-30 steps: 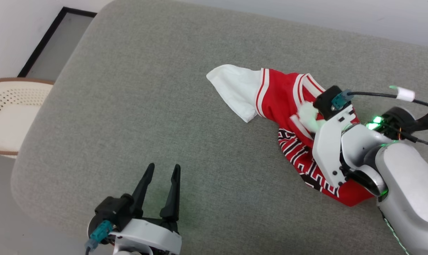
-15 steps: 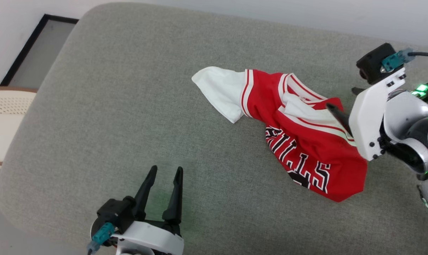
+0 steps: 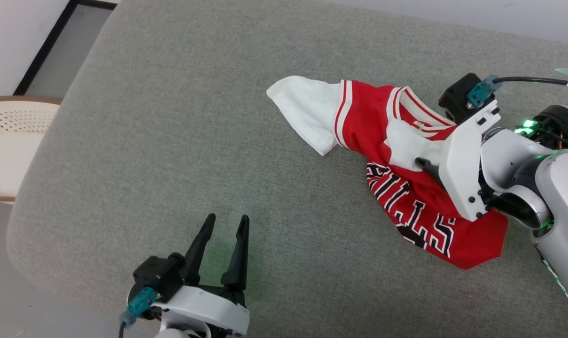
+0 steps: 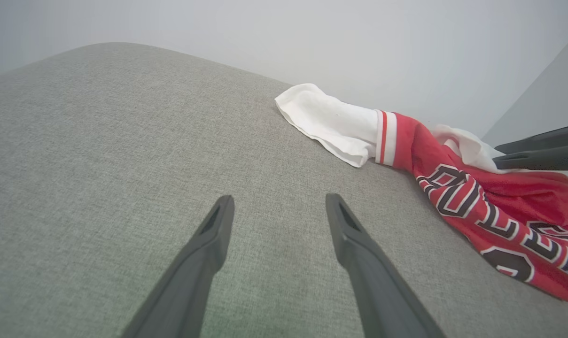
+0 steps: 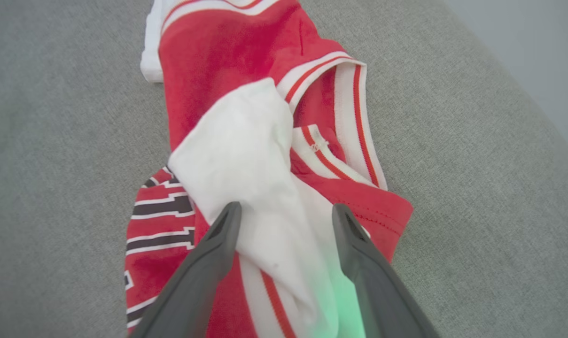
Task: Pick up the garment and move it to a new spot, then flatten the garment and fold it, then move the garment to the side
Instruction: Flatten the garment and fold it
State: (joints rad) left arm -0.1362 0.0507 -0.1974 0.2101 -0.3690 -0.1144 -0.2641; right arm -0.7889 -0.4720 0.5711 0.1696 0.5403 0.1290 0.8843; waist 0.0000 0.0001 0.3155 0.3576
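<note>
Right wrist view: right hand (image 5: 286, 209) open astride garment's (image 5: 227, 61) white sleeve (image 5: 237, 150); advise pinching single layer, drawing toward table top's (image 5: 53, 117) far-right corner.

One garment (image 3: 368, 126), a red jersey shirt, with two white sleeves (image 3: 307, 110) and one line of black, white-outlined lettering (image 3: 413, 211). Two grippers, the left gripper (image 3: 227, 218) and the right gripper (image 5: 286, 206), each with two long dark fingers (image 4: 204, 253), four altogether. One grey cloth-covered table top. One cream perforated basket (image 3: 11, 141). One black-framed panel (image 3: 53, 56)
</note>
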